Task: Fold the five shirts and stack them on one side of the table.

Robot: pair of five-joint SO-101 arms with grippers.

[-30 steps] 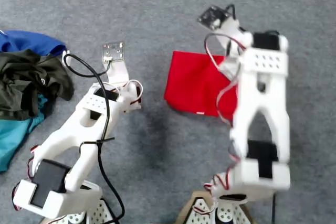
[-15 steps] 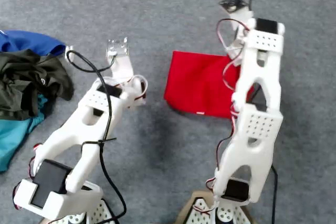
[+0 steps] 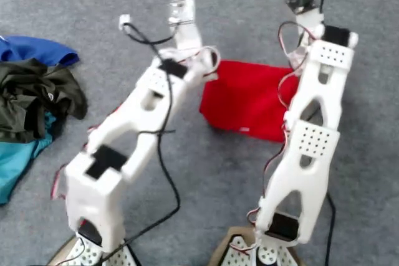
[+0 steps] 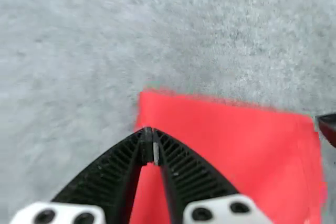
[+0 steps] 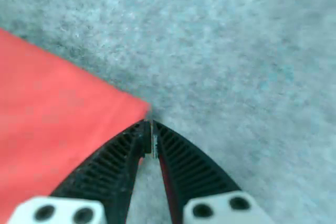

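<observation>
Tips pressed together, the left pincer [image 4: 148, 148] and right pincer [image 5: 148, 137] sit at the far corners of the red shirt [image 3: 246, 101] near the worktop's [image 3: 206, 172] far edge; pinching both corners evenly and moving in step should keep the fold square.

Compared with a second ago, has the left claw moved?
Yes. The left claw has swung away from the pile of clothes, toward the far edge of the table, and now sits shut at a corner of the red shirt.

Red shirt [image 3: 246, 101]: smooth matt cloth. Table [image 3: 206, 172]: grey fuzzy felt-like cover. Arm shells [image 3: 312, 141]: white plastic.
</observation>
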